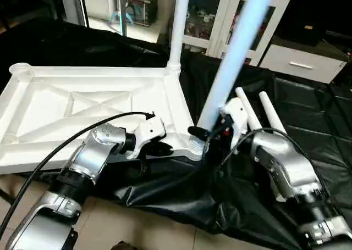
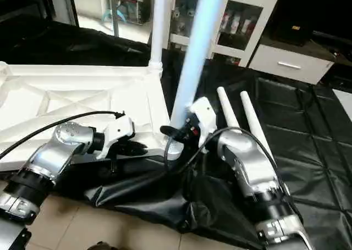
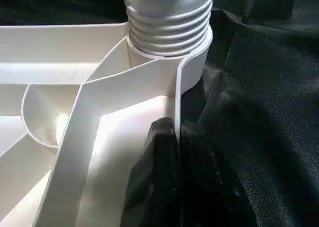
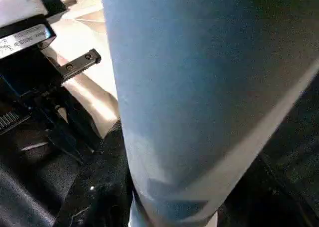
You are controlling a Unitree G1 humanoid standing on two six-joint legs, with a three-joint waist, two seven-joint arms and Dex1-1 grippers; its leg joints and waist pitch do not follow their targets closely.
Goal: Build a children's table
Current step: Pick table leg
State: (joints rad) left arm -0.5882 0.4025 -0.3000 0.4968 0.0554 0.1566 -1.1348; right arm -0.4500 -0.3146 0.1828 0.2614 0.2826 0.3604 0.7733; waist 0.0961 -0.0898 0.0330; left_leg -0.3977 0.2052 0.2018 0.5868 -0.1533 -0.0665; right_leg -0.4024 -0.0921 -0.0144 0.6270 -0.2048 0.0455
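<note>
We see the table top point(image 1: 93, 110) lying upside down on a black sheet point(image 1: 308, 112), ribs up. Its left end is cut off at the edge of the right eye view. One leg point(image 1: 179, 25) stands straight up in the far corner of the top; its upper end runs out of sight. A second leg point(image 1: 231, 68) stands in the near right corner of the top, leaning a bit, and its threaded foot sits in the round socket point(image 3: 192, 62) there. Our right gripper point(image 1: 212, 130) is closed around this leg low down. One finger is hidden behind the leg. Our left gripper point(image 1: 160, 149) is pinched shut on the rim of the top, just beside that socket. Two more legs point(image 1: 264, 115) lie on the sheet to the right of the top, partly hidden behind our right arm.
</note>
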